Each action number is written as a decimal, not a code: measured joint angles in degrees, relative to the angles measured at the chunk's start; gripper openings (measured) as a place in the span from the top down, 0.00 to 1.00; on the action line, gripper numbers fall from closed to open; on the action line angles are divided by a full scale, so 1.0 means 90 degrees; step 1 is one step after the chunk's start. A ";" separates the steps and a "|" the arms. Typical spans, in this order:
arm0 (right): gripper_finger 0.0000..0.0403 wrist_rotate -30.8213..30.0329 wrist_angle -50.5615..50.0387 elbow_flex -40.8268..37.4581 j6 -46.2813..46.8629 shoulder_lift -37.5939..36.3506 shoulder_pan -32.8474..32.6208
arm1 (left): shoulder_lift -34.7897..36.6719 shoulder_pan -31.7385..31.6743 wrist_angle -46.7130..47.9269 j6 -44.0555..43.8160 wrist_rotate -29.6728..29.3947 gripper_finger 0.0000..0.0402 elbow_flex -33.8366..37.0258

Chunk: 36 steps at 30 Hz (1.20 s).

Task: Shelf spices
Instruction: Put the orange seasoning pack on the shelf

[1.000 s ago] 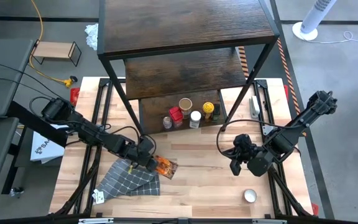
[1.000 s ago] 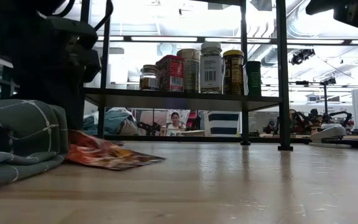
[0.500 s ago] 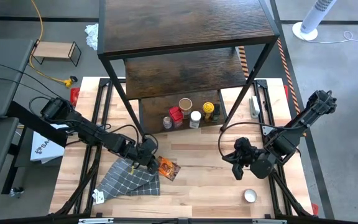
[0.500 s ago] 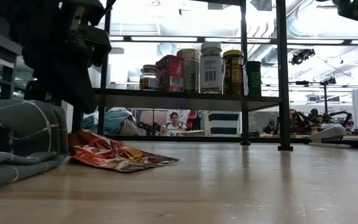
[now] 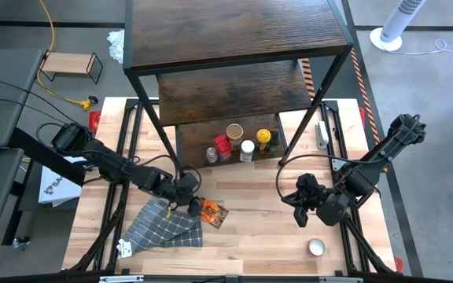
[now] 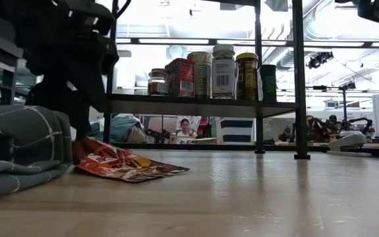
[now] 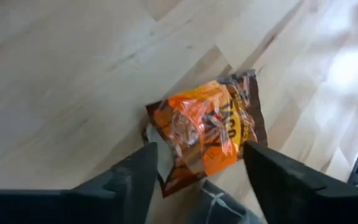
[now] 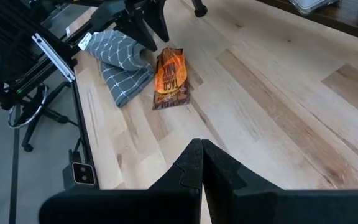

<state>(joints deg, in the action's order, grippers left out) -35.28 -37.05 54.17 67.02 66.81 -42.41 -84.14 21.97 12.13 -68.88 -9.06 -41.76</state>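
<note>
Lying beneath the open left hand (image 7: 194, 171): taco packet (image 7: 207, 130).

The wooden table (image 5: 258, 236) bears the shelf (image 5: 234, 82) (spices (image 5: 241, 144) aboard), checked cloth (image 5: 163, 224), orange packet (image 5: 211, 211).

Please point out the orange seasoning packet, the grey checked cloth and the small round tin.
Orange seasoning packet (image 8: 169, 78), right wrist view, printed face.
Grey checked cloth (image 5: 163, 229), high view, middle fold.
Small round tin (image 5: 316, 248), high view, top.

Left end effector (image 7: 194, 168) spread, right end effector (image 8: 202, 163) closed
</note>
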 joint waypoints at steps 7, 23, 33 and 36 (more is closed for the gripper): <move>1.00 -0.0001 -0.0025 0.0000 -0.0002 -0.0002 0.0002 | 0.0000 -0.0053 0.0246 -0.0037 0.0221 0.31 0.0000; 1.00 -0.0073 -0.0052 0.0000 -0.0002 -0.0002 0.0004 | -0.1051 -0.0023 -0.0783 -0.0170 0.0445 0.32 -0.0008; 1.00 -0.0073 -0.0064 0.0000 -0.0021 -0.0002 0.0004 | -0.1484 0.0125 -0.1018 -0.0316 0.0145 0.79 -0.0202; 1.00 -0.0075 -0.0120 0.0000 -0.0004 -0.0003 0.0004 | -0.1607 0.0197 -0.1052 -0.0227 -0.0167 0.94 -0.0321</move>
<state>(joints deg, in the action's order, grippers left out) -35.96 -38.14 54.17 66.99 66.78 -42.37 -98.60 23.75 2.66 -70.93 -10.56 -44.64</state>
